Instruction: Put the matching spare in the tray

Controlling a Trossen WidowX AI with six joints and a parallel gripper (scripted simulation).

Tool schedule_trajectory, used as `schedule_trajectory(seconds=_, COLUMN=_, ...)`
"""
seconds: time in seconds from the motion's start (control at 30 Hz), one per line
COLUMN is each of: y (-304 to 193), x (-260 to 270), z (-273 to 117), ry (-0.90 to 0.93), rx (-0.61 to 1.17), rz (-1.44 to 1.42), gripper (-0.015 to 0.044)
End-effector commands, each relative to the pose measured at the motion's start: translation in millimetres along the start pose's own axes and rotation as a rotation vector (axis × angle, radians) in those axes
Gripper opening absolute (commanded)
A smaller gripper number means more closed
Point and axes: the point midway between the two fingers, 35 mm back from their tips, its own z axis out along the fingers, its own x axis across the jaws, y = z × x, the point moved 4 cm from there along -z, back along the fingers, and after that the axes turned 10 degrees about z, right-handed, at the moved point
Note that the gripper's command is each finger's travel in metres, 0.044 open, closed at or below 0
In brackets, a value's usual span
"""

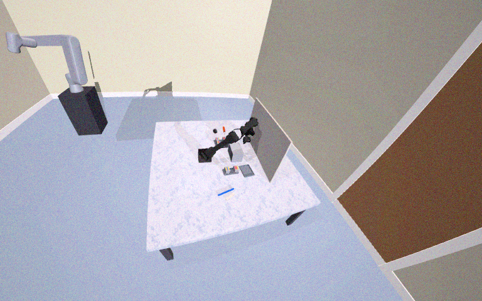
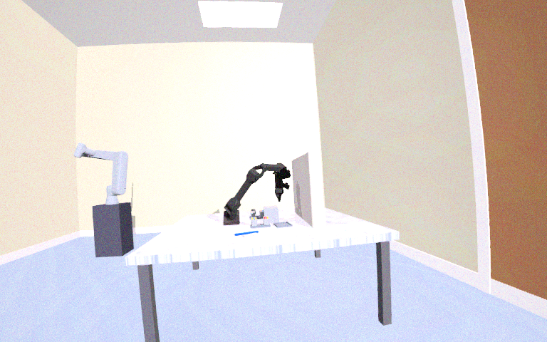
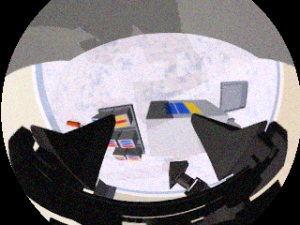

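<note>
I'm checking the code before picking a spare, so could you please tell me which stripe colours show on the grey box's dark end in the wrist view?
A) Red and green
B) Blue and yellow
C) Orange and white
B: the grey box shows blue stripes beside a yellow one.

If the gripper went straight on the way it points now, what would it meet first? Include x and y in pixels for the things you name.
The gripper [image 1: 246, 140] [image 2: 278, 199] [image 3: 154, 118] points down, so probably the tabletop [image 1: 199, 212] [image 2: 201, 241] [image 3: 117, 56] beside the grey box [image 1: 235, 153] [image 2: 271, 214] [image 3: 173, 133]. Depth is unclear, though; it might clip the box's edge first.
</note>
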Motion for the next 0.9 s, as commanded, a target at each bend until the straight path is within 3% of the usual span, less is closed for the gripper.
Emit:
schedule_trajectory(seconds=0.0, y=2, x=-4, z=0, ry=-0.014, rx=-0.007, rz=-0.008, gripper=0.044)
schedule_trajectory(seconds=0.37, y=2, x=-2, z=0, ry=-0.015, rx=-0.007, rz=-0.029, gripper=0.044)
schedule_trajectory(seconds=0.67, y=-53, x=89, z=8, ry=-0.074, rx=0.017, rz=-1.045, gripper=0.044)
schedule_trajectory(seconds=0.87, y=-82, x=121, z=16, ry=-0.104, rx=0.042, rz=-1.453, gripper=0.044)
